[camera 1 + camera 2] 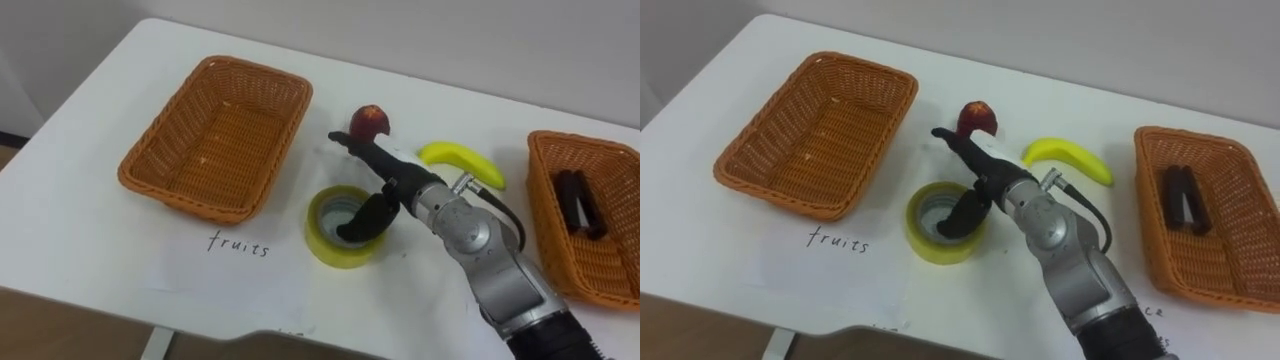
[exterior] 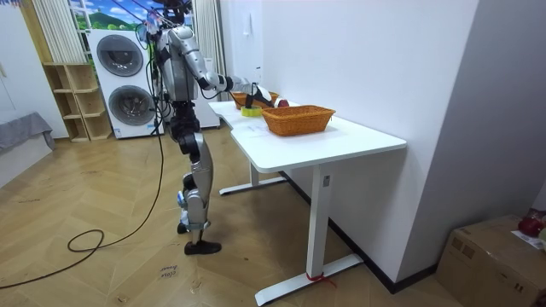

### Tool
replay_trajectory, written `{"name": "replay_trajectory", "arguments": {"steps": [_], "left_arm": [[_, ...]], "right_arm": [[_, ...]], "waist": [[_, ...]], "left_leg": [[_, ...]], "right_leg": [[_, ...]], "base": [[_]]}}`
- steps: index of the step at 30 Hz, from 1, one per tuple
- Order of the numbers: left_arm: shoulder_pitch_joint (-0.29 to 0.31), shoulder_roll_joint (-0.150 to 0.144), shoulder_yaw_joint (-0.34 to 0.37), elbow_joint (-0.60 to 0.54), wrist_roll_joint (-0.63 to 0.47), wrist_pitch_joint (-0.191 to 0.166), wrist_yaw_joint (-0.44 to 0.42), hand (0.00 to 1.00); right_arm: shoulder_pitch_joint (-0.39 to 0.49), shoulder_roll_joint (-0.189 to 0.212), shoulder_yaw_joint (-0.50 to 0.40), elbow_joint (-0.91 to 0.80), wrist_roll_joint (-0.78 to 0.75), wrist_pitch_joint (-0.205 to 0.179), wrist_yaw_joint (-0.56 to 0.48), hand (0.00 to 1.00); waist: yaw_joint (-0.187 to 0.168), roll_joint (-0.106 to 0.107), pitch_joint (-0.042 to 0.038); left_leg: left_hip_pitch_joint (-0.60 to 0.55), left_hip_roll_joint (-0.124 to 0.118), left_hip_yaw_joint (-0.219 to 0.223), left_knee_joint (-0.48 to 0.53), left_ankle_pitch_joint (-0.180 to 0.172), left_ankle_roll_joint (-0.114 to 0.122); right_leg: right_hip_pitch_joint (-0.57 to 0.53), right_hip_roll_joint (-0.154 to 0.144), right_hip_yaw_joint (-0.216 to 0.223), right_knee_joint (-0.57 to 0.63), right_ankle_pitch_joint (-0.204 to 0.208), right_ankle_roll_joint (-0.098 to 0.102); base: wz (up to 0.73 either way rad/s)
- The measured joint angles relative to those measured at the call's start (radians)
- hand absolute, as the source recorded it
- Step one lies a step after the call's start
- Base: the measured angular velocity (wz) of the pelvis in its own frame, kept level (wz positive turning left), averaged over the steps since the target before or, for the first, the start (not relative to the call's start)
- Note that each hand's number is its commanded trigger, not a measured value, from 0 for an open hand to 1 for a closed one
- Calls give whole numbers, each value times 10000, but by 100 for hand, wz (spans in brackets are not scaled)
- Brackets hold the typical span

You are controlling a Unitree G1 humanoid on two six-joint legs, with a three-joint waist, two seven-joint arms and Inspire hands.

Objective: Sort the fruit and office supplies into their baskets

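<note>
A yellow tape roll (image 1: 330,232) lies flat on the white table (image 1: 90,200) in the middle. My right hand (image 1: 392,186) hovers over its right rim, open: the fingers (image 1: 358,146) stretch toward a red apple (image 1: 370,120) just behind, and the thumb hangs down against the roll's rim. A yellow banana (image 1: 462,162) lies to the right of the apple. The wicker basket (image 1: 215,135) on the left, by a sheet marked "fruits", has nothing in it. The wicker basket (image 1: 590,215) on the right holds a dark office item (image 1: 577,200).
A white paper sheet (image 1: 225,270) lies in front and to the left of the tape roll near the table's front edge. In the room view the robot stands at the table's end near washing machines (image 2: 124,85), with a wall running along the table's far side.
</note>
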Motion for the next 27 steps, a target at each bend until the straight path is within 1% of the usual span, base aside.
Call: {"name": "replay_trajectory", "arguments": {"steps": [4,8,11,15,20,25,27], "left_arm": [[20,37,-14,0,-4,0,11,0],[52,78,-16,6,-3,0,71,0],[49,90,-8,27,1,0,179,0],[65,95,3,70,4,26,187,0],[75,95,-2,104,4,177,188,0],[74,96,-3,116,5,208,188,0],[70,95,-3,131,4,213,189,0]], "right_arm": [[-5,0,0,-1,6,9,136,0],[-5,0,11,-2,15,19,245,0],[-4,-9,20,-9,3,52,476,0],[-4,-7,38,-44,-165,134,781,0],[-4,-8,38,-96,-516,274,1225,0],[-2,-8,47,-308,-862,429,1554,0],[-3,-17,46,-332,-945,430,1646,0]], "waist": [[-3,-38,15],[27,-76,65],[131,-132,102],[245,-144,105],[240,-144,107],[235,-138,111],[232,-137,111]], "left_leg": [[2,-1,1,-8,0,0],[19,9,15,-19,-1,-1],[17,16,6,-20,-1,-2],[16,13,-10,-25,-2,-1],[-1,15,-15,-44,-5,-2],[10,12,-37,-42,-5,-2],[19,11,-49,-41,-5,-2]], "right_leg": [[0,49,13,-2,0,0],[-6,67,60,-10,0,0],[-13,78,81,-13,0,0],[-4,76,73,-11,0,0],[14,85,154,-7,0,0],[36,88,154,-9,0,0],[44,88,151,-11,0,0]], "base": [[0],[-1],[-2],[0],[0],[0],[0]]}}
